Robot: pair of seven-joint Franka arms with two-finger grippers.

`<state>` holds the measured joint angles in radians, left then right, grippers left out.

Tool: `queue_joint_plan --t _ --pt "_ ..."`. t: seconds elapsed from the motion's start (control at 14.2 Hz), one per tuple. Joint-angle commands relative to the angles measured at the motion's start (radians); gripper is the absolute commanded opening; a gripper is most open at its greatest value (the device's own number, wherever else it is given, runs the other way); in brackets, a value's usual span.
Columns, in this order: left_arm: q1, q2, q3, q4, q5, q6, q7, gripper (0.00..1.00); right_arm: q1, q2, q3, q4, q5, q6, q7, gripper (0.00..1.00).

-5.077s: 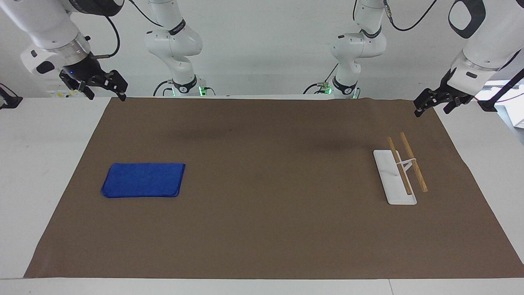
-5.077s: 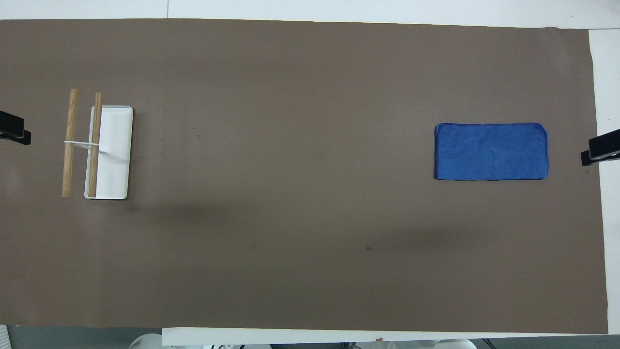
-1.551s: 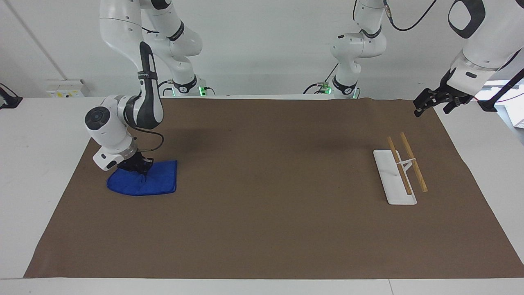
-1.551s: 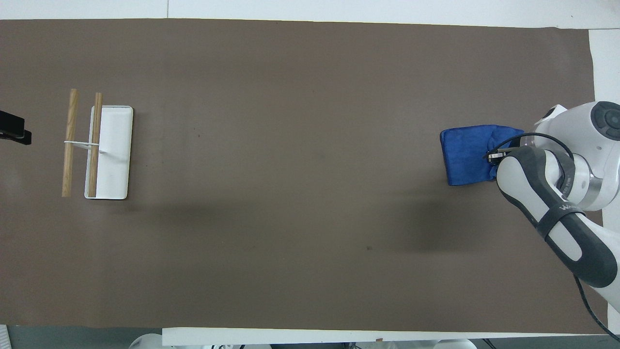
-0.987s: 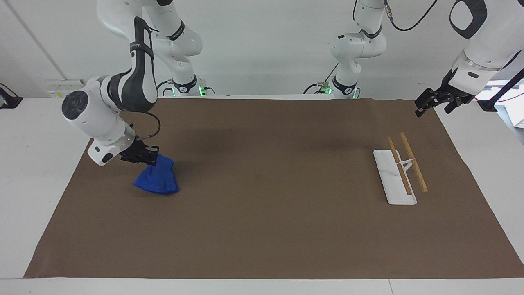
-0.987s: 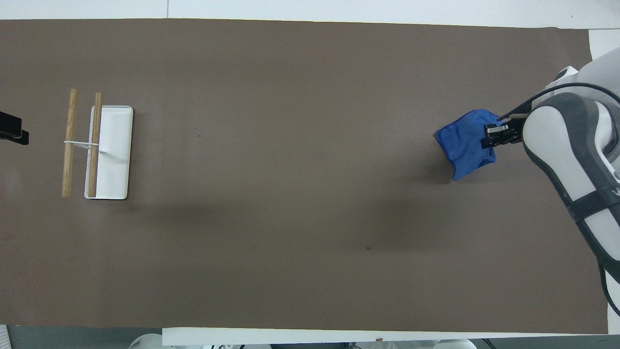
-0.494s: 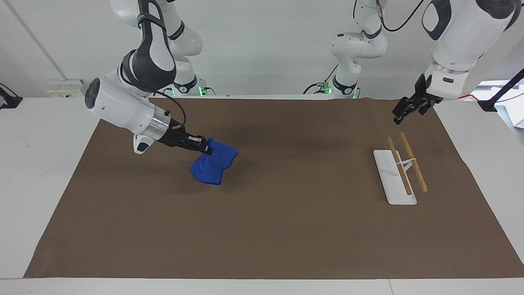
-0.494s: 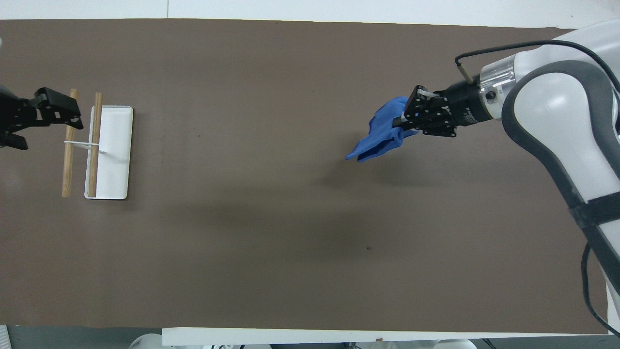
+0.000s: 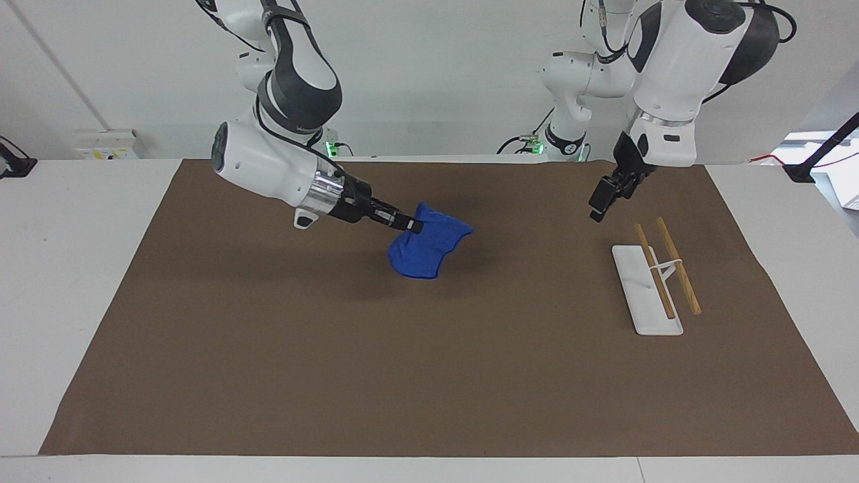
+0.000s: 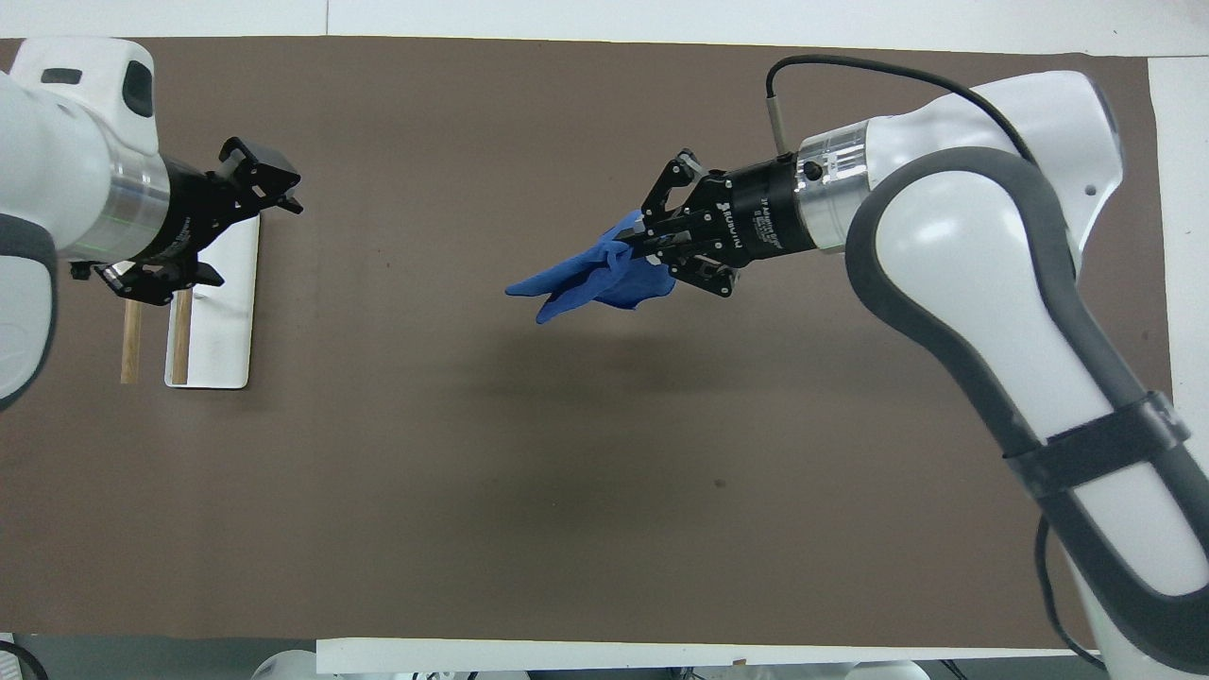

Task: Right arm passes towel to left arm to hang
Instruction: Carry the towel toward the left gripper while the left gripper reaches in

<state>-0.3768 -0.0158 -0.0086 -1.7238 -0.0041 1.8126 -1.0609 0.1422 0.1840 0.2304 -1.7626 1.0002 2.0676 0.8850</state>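
My right gripper [image 9: 411, 227] is shut on one edge of the royal-blue towel [image 9: 427, 249] and holds it up in the air over the middle of the brown mat. The towel hangs bunched from the fingers and does not touch the mat. In the overhead view the right gripper [image 10: 645, 245] points toward the left arm's end, and the towel [image 10: 587, 276] trails from it. My left gripper [image 9: 600, 203] is open and empty, raised over the mat beside the rack. In the overhead view the left gripper [image 10: 249, 234] covers part of the rack.
The rack has a white base [image 9: 645, 298] and two wooden bars [image 9: 678, 265] and stands at the left arm's end; the overhead view shows its base [image 10: 223, 331] and bars [image 10: 131, 349] too. The brown mat [image 9: 429, 376] covers the table.
My right gripper has carried the towel farther toward the table's middle, still in the air. My left arm has swung in from the table's end to beside the rack.
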Motion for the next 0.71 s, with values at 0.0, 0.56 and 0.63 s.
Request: queue_joint_plan --t 0.0,0.56,0.63 --pt "-0.037 -0.009 0.013 -0.040 -0.013 0.030 -0.080 1.00 0.088 0.008 0.003 0.000 0.035 0.107 0.124 0.00" --pt "-0.140 -0.009 0.010 -0.141 -0.022 0.085 -0.424 1.00 0.145 0.008 0.007 -0.011 0.104 0.158 0.246 0.00" --pt "-0.154 -0.007 0.010 -0.148 -0.022 0.097 -0.442 1.00 0.146 0.008 0.007 -0.009 0.104 0.158 0.246 0.00"
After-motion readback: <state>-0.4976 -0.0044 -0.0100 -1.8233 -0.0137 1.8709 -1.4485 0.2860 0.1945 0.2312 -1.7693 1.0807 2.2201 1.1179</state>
